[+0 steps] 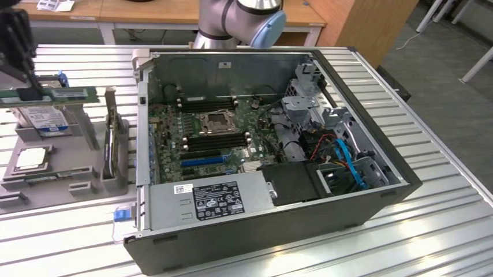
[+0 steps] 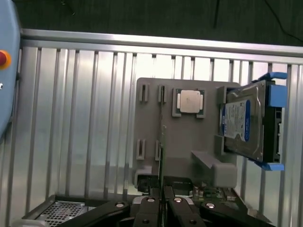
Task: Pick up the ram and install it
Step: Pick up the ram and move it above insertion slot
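The ram (image 1: 62, 94) is a long green stick, held level above the grey parts tray (image 1: 46, 190) at the exterior view's left. My gripper (image 1: 29, 93) is shut on the middle of it. The wrist view has the ram (image 2: 162, 151) edge-on as a thin green line running out from between my black fingers (image 2: 150, 208), with the gripper (image 2: 161, 201) over the tray (image 2: 189, 142). To the exterior view's right stands the open computer case (image 1: 370, 213), with black memory slots (image 1: 219, 141) on its motherboard beside the processor socket (image 1: 216, 121).
On the tray lie a blue-labelled hard drive (image 1: 48, 120) (image 2: 244, 123), a processor chip (image 1: 32, 157) (image 2: 189, 101) and an upright card (image 1: 115, 144). A power supply (image 1: 208, 199) and blue cables (image 1: 347, 158) fill the case's near side. The ribbed metal table (image 1: 431, 173) surrounds everything.
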Controlling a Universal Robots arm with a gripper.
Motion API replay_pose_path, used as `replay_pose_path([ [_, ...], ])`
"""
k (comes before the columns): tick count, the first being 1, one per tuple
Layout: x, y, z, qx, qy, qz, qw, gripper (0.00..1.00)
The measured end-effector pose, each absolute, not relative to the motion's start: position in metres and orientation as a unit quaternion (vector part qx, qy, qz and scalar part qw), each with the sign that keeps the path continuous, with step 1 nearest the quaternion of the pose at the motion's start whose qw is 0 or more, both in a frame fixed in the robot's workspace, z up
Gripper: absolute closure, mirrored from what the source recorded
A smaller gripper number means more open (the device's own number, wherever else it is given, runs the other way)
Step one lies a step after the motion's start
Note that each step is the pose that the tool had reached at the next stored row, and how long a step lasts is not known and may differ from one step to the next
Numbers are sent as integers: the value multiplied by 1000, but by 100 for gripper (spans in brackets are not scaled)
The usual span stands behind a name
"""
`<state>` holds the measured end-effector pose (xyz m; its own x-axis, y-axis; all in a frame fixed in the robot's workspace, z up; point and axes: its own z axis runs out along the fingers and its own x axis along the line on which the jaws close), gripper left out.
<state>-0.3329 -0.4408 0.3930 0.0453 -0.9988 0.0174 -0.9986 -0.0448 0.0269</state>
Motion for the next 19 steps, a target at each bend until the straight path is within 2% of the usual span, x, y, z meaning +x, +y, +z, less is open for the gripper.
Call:
replay_pose_path([
  [19, -247, -438, 393, 723, -691, -3, 16, 87],
])
